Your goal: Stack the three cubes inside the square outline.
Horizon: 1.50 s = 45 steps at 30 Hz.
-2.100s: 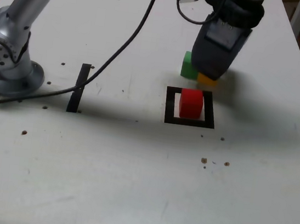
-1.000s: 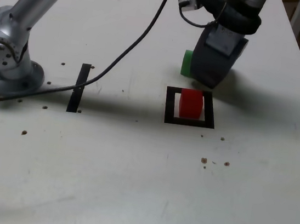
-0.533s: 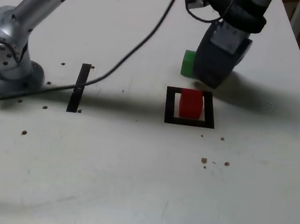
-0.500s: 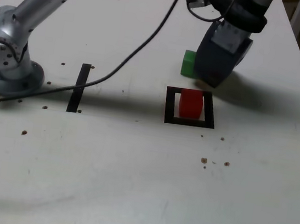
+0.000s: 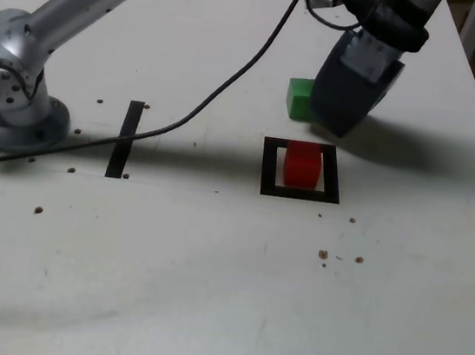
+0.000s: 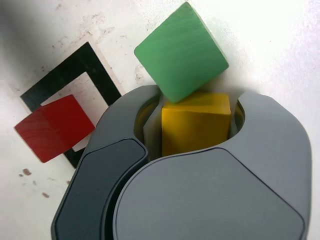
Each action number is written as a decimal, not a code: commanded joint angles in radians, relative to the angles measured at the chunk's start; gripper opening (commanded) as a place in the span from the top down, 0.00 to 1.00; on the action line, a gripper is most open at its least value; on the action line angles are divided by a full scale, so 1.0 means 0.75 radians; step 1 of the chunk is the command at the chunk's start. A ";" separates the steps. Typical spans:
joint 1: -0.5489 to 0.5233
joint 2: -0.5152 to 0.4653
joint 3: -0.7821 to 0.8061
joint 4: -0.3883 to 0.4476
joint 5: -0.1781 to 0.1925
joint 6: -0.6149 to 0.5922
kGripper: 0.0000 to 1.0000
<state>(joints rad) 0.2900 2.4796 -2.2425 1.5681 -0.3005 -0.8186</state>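
On the worktop (image 5: 204,296), the end effector (image 6: 197,125) grips the yellow cube (image 6: 196,127) between its jaws. The square outline (image 5: 301,170) holds the red cube (image 5: 302,164). The green cube (image 6: 180,51) appears to touch the yellow one, so lifting might drag or tip it.

bright even light, soft shadows, mild blur

yellow cube (image 6: 196,127) hidden behind end effector (image 5: 336,125) in exterior view

Matte, faintly grained green cube (image 6: 181,52); smooth grey plastic end effector (image 6: 197,132); scuffed white worktop (image 5: 204,296); brushed metal arm base (image 5: 9,82).
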 commanded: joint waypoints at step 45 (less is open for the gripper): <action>-0.603 -0.382 0.350 0.090 0.247 0.814 0.83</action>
<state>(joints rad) -0.1623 2.1793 -1.9793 1.6224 -0.1152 -0.2033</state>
